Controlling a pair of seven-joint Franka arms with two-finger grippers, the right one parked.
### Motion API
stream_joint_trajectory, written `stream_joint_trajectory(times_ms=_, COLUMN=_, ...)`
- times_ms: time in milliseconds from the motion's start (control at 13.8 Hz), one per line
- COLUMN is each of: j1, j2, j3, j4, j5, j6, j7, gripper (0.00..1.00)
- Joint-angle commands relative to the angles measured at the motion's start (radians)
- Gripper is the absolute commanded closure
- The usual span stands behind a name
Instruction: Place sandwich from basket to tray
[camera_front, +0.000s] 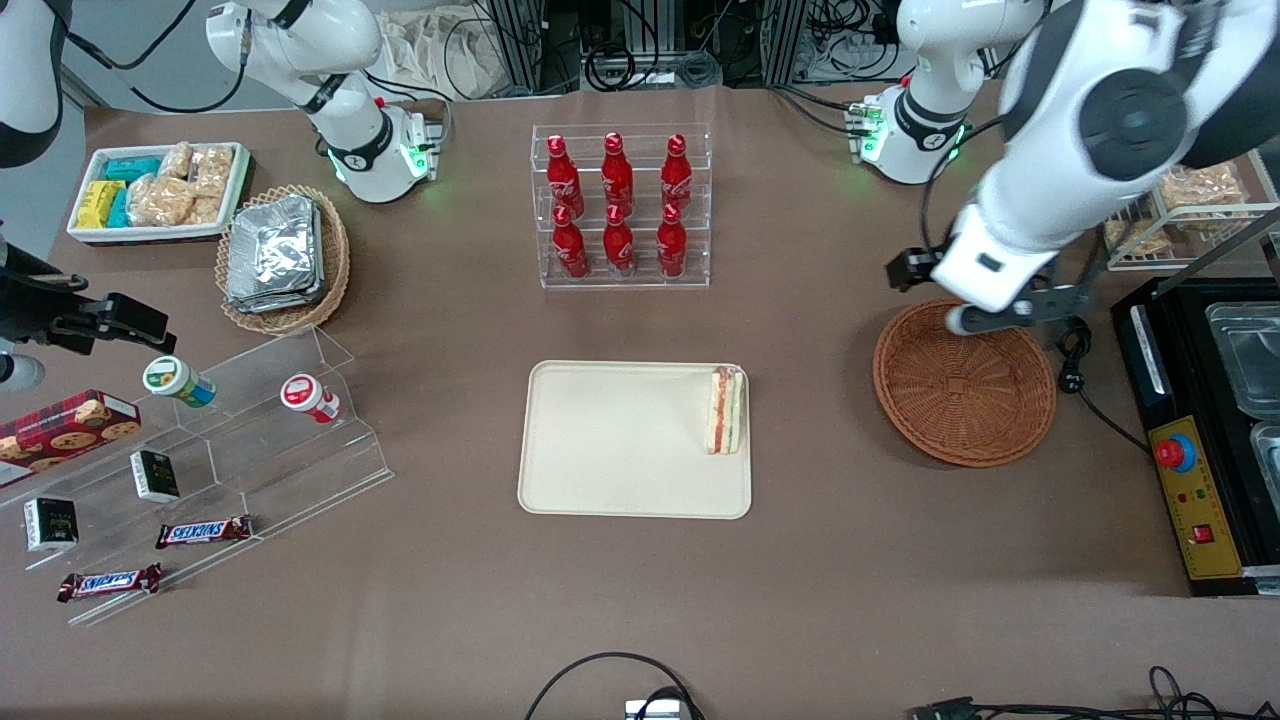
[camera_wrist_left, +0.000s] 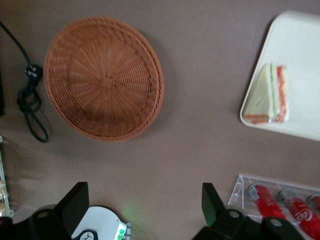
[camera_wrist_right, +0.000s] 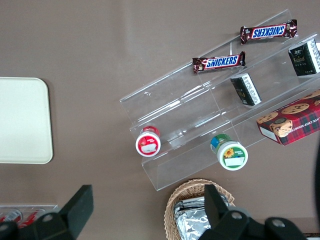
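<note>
Nearest the front camera sits the tray (camera_front: 620, 450), and the sandwich (camera_front: 724, 410) is standing upright on it, right against the rim at the working arm's end. Beside the tray, toward that same end, the basket (camera_front: 965, 385) holds nothing. Over the basket's rim farthest from the front camera hangs the gripper (camera_wrist_left: 145, 212), fingers (camera_wrist_left: 75, 205) spread wide, gripping nothing.

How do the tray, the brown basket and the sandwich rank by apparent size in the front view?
1. Tray, clearly the largest.
2. Basket, round and somewhat smaller.
3. Sandwich, by far the smallest, standing on the tray at its basket-side edge.
The gripper hangs over the basket's rim, its jaws open.
</note>
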Motion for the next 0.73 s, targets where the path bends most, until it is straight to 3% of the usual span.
stream_joint_trajectory(times_ms=0, j1=0.019, j2=0.129, j3=-0.007, j4=0.177, j5=0.019, j6=-0.066, j7=0.029, gripper=0.00)
stream_joint_trajectory(times_ms=145, j1=0.019, j2=0.157, j3=-0.007, j4=0.218, j5=0.059, j6=-0.072, j7=0.032, gripper=0.00)
stream_joint_trajectory(times_ms=653, j1=0.016, j2=0.185, j3=-0.010, j4=0.247, j5=0.055, j6=-0.081, j7=0.033, gripper=0.00)
